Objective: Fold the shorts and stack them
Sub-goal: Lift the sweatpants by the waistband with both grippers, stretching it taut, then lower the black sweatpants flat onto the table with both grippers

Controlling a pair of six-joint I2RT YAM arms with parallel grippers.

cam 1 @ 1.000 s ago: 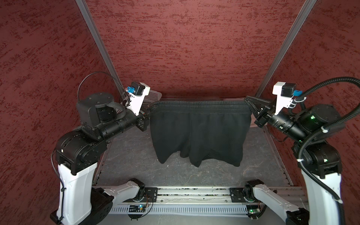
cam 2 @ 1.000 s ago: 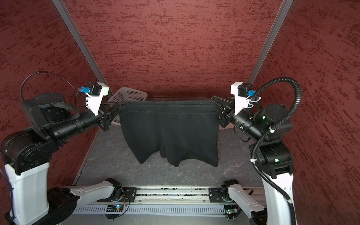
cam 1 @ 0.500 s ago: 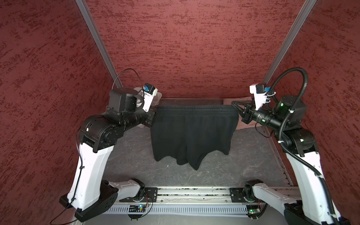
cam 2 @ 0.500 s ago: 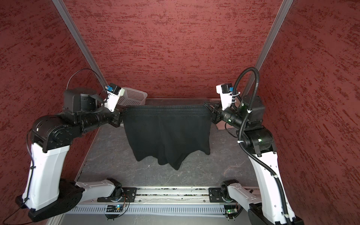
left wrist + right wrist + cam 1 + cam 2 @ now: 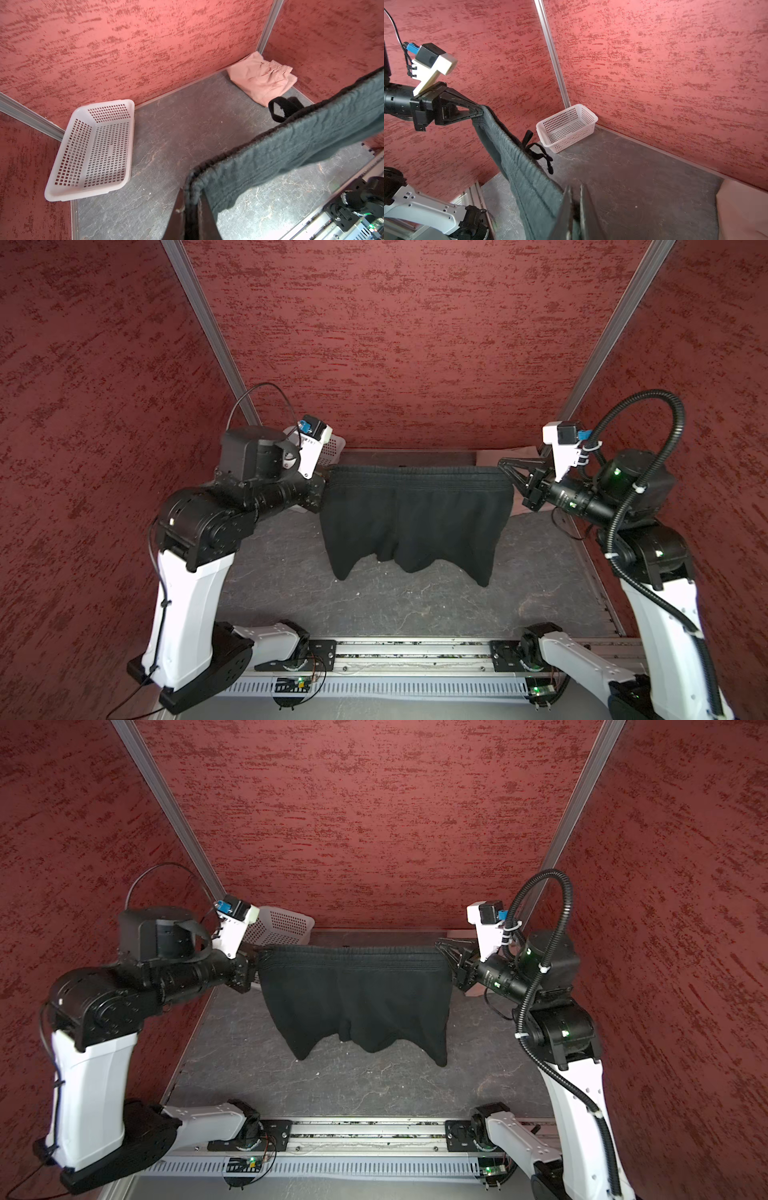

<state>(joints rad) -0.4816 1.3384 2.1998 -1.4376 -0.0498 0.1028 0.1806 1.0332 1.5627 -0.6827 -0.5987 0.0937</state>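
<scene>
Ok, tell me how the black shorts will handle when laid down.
Probably floppy: the black shorts hang limp, legs dangling, from a waistband pinched at both ends. Likely light, since two small pinches carry them. The dangling drawstring may snag.

Folded dusty-pink cloth shorts (image 5: 486,457) all but screened, white perforated plastic basket (image 5: 334,445) half covered!
In a top view only slivers of the pink pair show around the right gripper (image 5: 503,467), and the left arm's wrist camera (image 5: 313,435) blocks much of the basket. On the right wrist view the pink pair (image 5: 741,214) runs off the frame's edge. On the left wrist view the plain black cloth shorts (image 5: 291,145) leave the frame, legs unseen, and the left gripper (image 5: 192,194) is cropped, pads buried in waistband.
</scene>
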